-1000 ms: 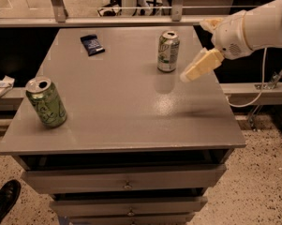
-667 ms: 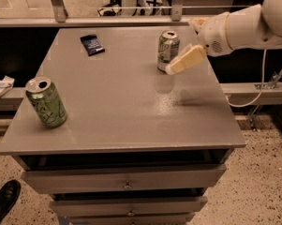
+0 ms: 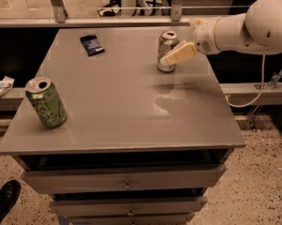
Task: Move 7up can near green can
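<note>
7up can (image 3: 165,47) stands upright near the desk's (image 3: 131,116) far right corner, just left of the gripper (image 3: 177,54); that is spread, not pinching.

My cream-coloured gripper (image 3: 177,55), toward 1 o'clock on the grey table (image 3: 122,111), lies across the right flank of the silver-white 7up can with green lettering (image 3: 166,48). That side of the can is covered, and its print is too small to read. My white arm (image 3: 253,25) runs off the view at 2 o'clock. The flat dark blue packet (image 3: 92,44) at the table's 11 o'clock bears a label I cannot make out. A black shoe (image 3: 2,201) is cut off at 8 o'clock, and a white crumpled thing (image 3: 0,88) at 9 o'clock is also cropped.
</note>
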`<state>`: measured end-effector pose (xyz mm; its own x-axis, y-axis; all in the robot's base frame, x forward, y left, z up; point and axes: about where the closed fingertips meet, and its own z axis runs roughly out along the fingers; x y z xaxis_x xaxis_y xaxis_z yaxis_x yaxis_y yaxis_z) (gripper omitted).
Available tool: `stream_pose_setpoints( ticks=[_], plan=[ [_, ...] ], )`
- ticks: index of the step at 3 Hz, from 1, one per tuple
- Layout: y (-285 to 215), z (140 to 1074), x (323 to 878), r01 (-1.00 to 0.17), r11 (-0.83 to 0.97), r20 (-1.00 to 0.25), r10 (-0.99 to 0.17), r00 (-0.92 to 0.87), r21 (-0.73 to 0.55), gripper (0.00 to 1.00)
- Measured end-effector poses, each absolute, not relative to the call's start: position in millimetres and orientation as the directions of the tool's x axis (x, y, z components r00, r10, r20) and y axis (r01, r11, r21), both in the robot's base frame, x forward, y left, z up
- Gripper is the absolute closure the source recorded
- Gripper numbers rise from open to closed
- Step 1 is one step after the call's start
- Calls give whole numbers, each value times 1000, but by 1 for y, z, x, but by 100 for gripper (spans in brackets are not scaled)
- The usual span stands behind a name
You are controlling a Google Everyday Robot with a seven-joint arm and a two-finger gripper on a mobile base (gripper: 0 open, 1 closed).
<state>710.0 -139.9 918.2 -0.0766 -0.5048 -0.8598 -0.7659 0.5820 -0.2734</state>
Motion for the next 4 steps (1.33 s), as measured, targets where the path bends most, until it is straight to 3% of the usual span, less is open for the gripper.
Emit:
stream_pose_setpoints(
  ticks=[2, 3, 4],
  plan=[
    [-127, 897, 730, -790, 596, -898, -415, -146, -147, 3],
    [-124, 895, 729, -805, 584, -907, -389, -162, -106, 24],
    [-123, 898, 721, -816, 571, -915, -371, -158, -91, 38]
  ],
)
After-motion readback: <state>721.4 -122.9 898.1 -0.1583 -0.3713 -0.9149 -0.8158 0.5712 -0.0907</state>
